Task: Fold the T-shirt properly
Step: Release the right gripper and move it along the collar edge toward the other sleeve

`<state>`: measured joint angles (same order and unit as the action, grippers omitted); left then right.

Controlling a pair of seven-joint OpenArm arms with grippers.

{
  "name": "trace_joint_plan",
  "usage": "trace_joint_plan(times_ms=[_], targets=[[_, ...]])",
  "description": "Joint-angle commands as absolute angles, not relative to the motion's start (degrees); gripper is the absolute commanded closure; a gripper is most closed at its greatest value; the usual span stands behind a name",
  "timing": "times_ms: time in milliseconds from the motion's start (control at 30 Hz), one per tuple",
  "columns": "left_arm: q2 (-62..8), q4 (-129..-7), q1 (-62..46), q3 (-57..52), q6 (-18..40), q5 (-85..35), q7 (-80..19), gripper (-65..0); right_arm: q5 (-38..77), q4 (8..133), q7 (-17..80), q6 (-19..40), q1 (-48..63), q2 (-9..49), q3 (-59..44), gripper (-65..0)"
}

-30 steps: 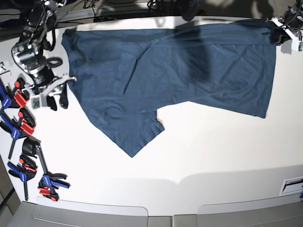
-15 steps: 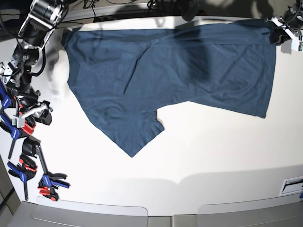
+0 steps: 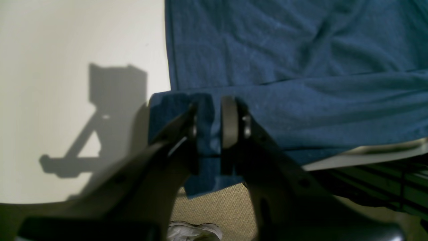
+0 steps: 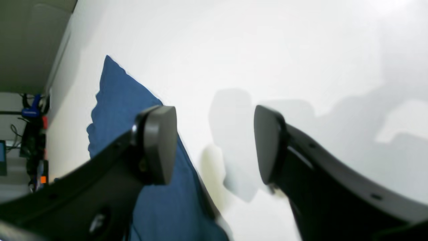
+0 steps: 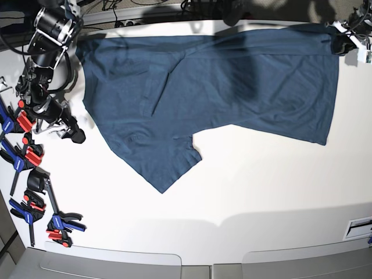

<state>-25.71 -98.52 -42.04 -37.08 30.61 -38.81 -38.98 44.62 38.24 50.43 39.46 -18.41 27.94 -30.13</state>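
The left hand is far out at the back corner of the tabletop. Its two fingers are nearly shut above the edge of the T-shirt, holding nothing. The right hand hangs low near the other side, bent down, fingers wide apart, holding nothing.

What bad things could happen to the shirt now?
The left gripper hovers empty above one corner of the T-shirt, right at the table edge, and pulling there might drag cloth off or bunch it. The right gripper hangs open beside the shirt, holding nothing; a one-sided pull could leave the fold crooked.
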Motion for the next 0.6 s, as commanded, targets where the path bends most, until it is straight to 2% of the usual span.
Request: trace_joint_plan(times_ms=[0, 300, 567], targets=[[-26.7, -99.4, -42.5, -37.6, 30.9, -39.7, -37.6, -7.2, 45.6, 38.9, 49.6, 40.0, -19.8, 28.9, -30.3, -34.5], [-26.7, -99.4, -42.5, -37.6, 30.9, -39.7, -37.5, -7.2, 45.6, 38.9, 49.8, 40.0, -19.8, 23.9, -30.1, -34.5], [-26.7, -99.4, -42.5, -37.6, 30.9, -39.7, -37.5, -7.2, 45.0, 38.9, 48.8, 40.0, -19.8, 22.2, -20.3, -34.5]])
